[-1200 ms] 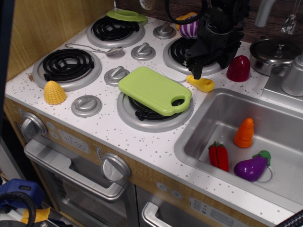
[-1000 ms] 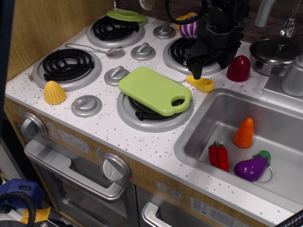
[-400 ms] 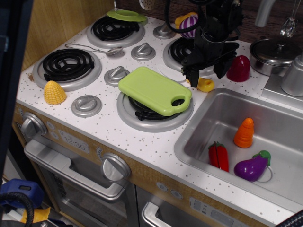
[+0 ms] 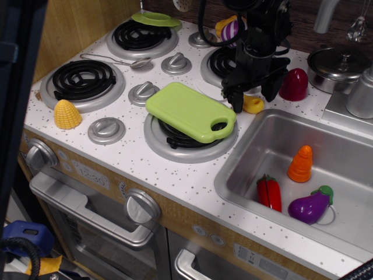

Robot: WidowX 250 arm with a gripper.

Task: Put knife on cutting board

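Compared with a second ago, our end effector [image 4: 254,93] has come forward and lower from the back burner, and now it stands directly over the knife [image 4: 253,104]. Its two black fingers are spread wide, one on each side of the yellow handle, and they hold nothing yet. We judge this as the moment just before the grasp: the fingers still need to go down and close.

The knife lies flat on the counter [image 4: 140,160], just beside the far right corner of the cutting board [image 4: 189,111] and not on it. Its chunky yellow handle is visible; the white blade is partly hidden behind the end effector. The handle looks like smooth, rounded plastic, so it could slip between the fingers.

The cutting board is a light green plastic rectangle with rounded corners and an oval hole near the knife. It rests slightly tilted on a silver burner ring, so its surface is not fully level.
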